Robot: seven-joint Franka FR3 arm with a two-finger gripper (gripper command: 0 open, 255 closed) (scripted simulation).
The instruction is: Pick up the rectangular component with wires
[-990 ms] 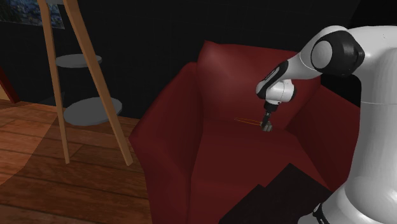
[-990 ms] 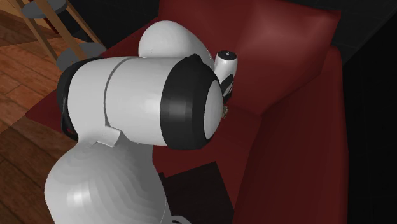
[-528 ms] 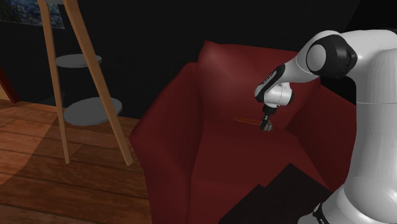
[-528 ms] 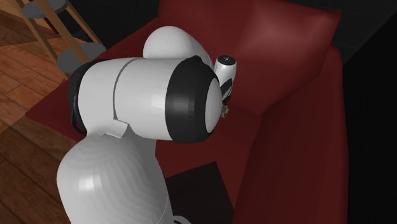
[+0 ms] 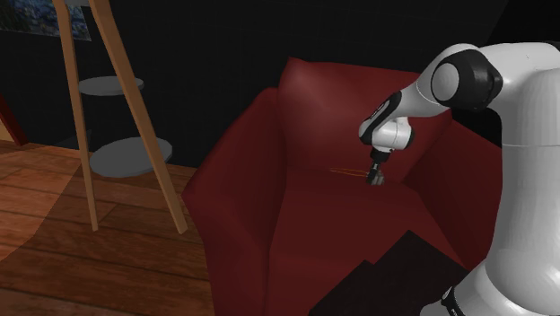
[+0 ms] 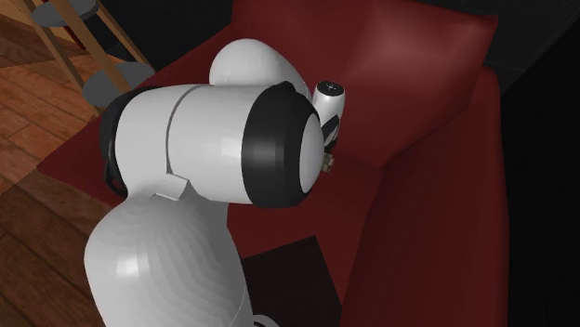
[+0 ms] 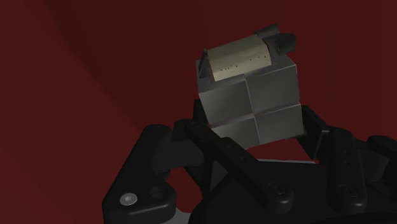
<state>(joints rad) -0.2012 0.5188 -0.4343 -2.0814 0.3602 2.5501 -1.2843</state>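
The rectangular component (image 7: 251,95) is a small grey block with a tan top face and a dark stub at one end. It sits tilted between my two black fingers (image 7: 207,137), which clasp its sides. My gripper (image 5: 377,177) is shut on it, low over the back of the red armchair's seat (image 5: 341,215). Thin orange wires (image 5: 345,169) run from the block along the seat's crease toward the shoulder view's left. In the second exterior view the arm's big white joint hides most of the hand; the gripper (image 6: 330,161) peeks out beside it.
The armchair's arms (image 5: 242,171) and backrest (image 5: 332,90) rise around the seat. A wooden easel (image 5: 135,99) and round grey shelves (image 5: 130,154) stand on the plank floor at the shoulder view's left. My dark stand (image 5: 395,278) lies at the chair's front.
The fingers have closed on the component. The arm's upper joints shifted slightly toward the shoulder view's left, then held still; the hand stays at the same spot.
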